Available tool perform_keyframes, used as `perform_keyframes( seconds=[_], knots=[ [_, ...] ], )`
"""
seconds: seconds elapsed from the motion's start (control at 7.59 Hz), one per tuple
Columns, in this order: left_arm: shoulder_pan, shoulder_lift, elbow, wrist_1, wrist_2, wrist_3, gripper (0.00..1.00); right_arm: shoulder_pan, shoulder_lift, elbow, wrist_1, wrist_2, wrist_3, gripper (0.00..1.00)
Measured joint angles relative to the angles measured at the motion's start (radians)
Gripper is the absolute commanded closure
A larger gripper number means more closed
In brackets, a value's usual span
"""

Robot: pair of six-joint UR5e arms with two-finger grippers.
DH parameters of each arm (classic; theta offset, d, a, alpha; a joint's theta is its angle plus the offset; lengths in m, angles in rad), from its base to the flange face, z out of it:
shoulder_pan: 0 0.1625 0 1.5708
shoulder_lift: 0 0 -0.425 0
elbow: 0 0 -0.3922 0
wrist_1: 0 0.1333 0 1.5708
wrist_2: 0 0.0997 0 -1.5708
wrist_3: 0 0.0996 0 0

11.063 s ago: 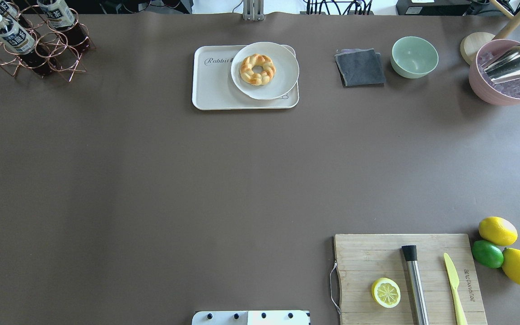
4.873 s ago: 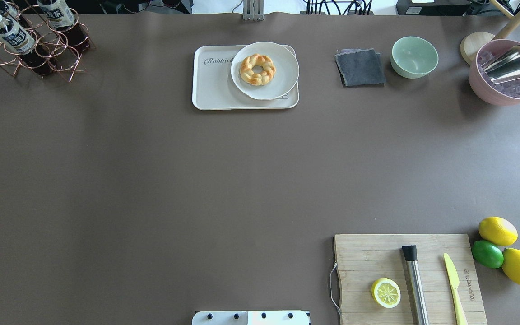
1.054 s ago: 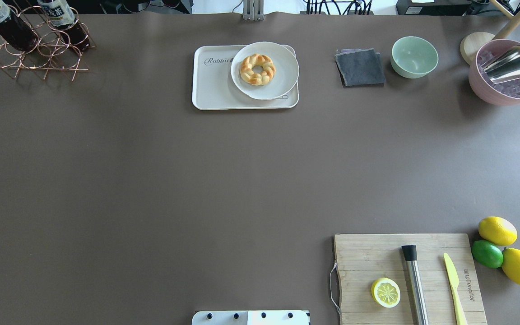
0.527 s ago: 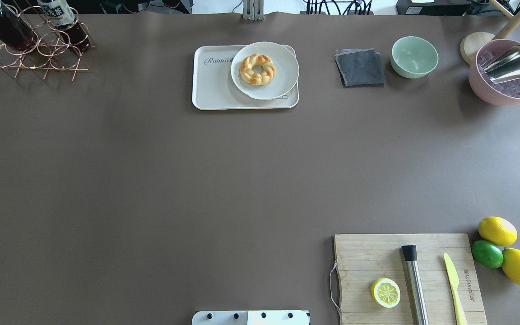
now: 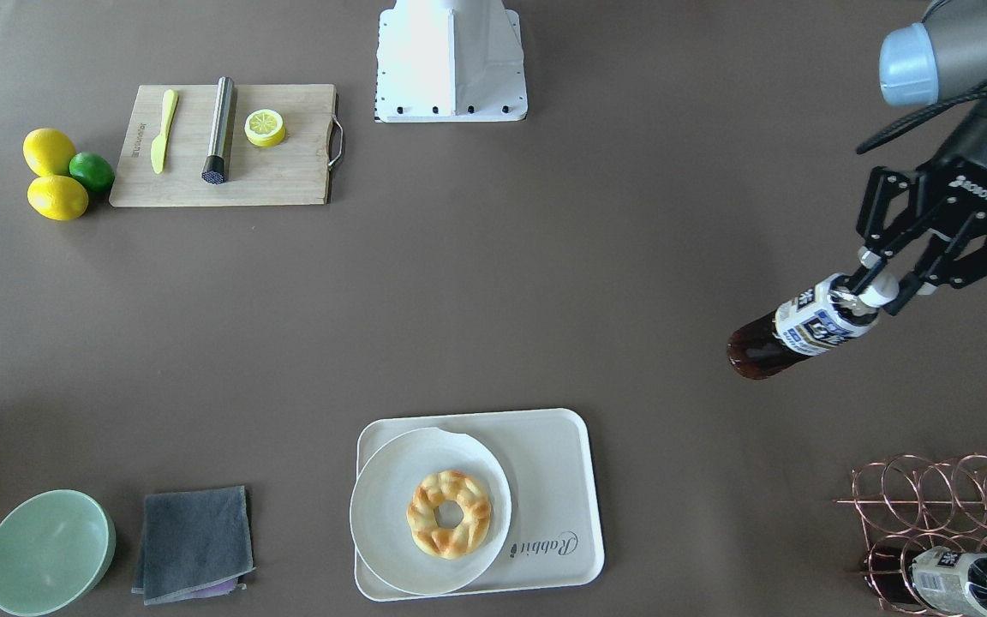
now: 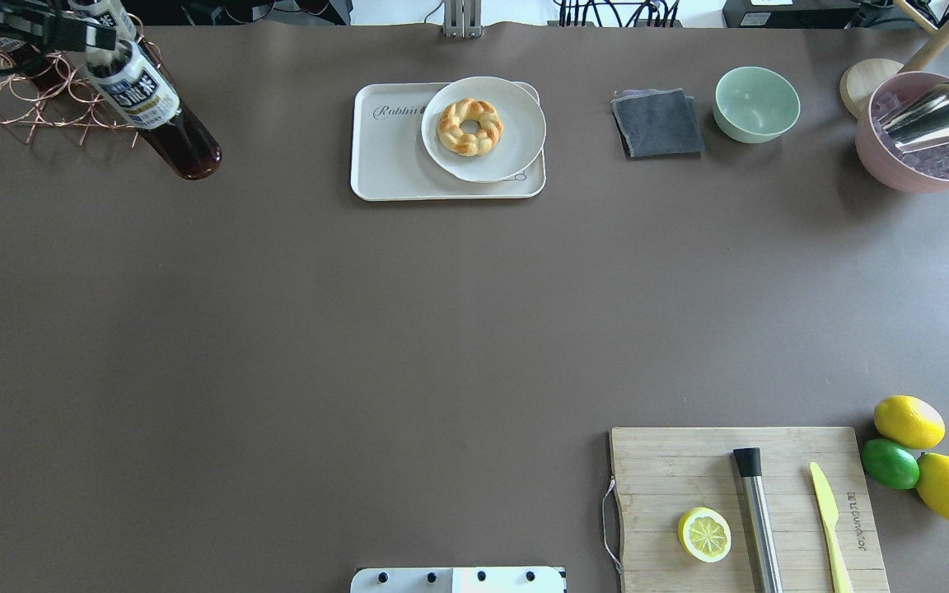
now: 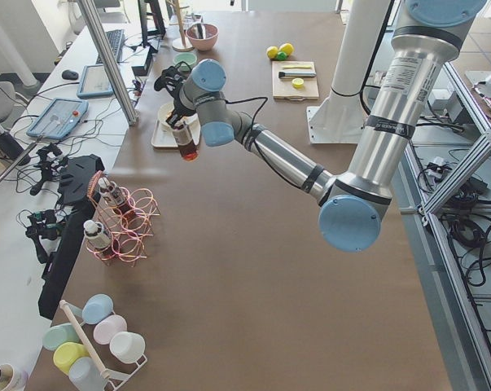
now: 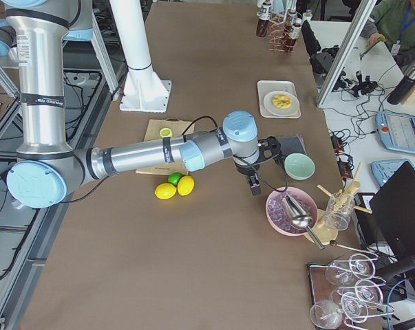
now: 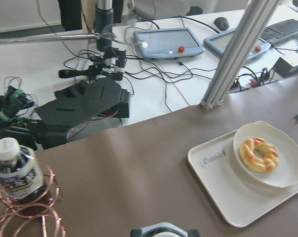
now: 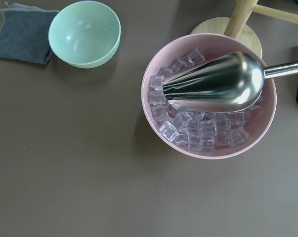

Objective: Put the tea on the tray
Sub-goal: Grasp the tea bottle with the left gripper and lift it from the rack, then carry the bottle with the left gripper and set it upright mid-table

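Observation:
My left gripper [image 5: 875, 287] is shut on the white cap of the tea bottle [image 5: 793, 330], which hangs tilted above the table, dark liquid end lowest. In the overhead view the tea bottle [image 6: 149, 107] overlaps the right side of the copper wire rack [image 6: 30, 91], apart from the cream tray [image 6: 384, 156]. The tray [image 5: 553, 480] also shows in the left wrist view [image 9: 218, 182]. My right gripper [image 8: 252, 182] shows only in the exterior right view, above the table near the pink bowl; I cannot tell whether it is open or shut.
A white plate [image 5: 382, 497] with a braided doughnut [image 5: 449, 514] fills part of the tray. Another bottle [image 5: 956, 583] stays in the rack [image 5: 930, 497]. A green bowl [image 6: 757, 103], grey cloth [image 6: 657, 123], pink ice bowl [image 10: 208, 143] and cutting board [image 6: 746, 502] stand on the right.
The tea bottle has been lifted out of the rack and carried toward the tray. My left gripper has come into the overhead view with it.

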State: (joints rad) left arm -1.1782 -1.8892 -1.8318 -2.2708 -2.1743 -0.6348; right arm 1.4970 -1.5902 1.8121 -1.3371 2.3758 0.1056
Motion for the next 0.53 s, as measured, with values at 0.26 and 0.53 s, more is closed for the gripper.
perform_keyframes(
  seconds=[0.26, 0.53],
  knots=[
    [0.183, -0.118, -0.027, 0.086, 0.091, 0.081, 1.00, 0.000, -0.005, 0.001, 0.026, 0.004, -0.003, 0.00],
    [0.414, -0.250, -0.031, 0.206, 0.313, 0.114, 1.00, 0.000, -0.010, 0.001, 0.034, 0.006, -0.004, 0.00]
  ],
)
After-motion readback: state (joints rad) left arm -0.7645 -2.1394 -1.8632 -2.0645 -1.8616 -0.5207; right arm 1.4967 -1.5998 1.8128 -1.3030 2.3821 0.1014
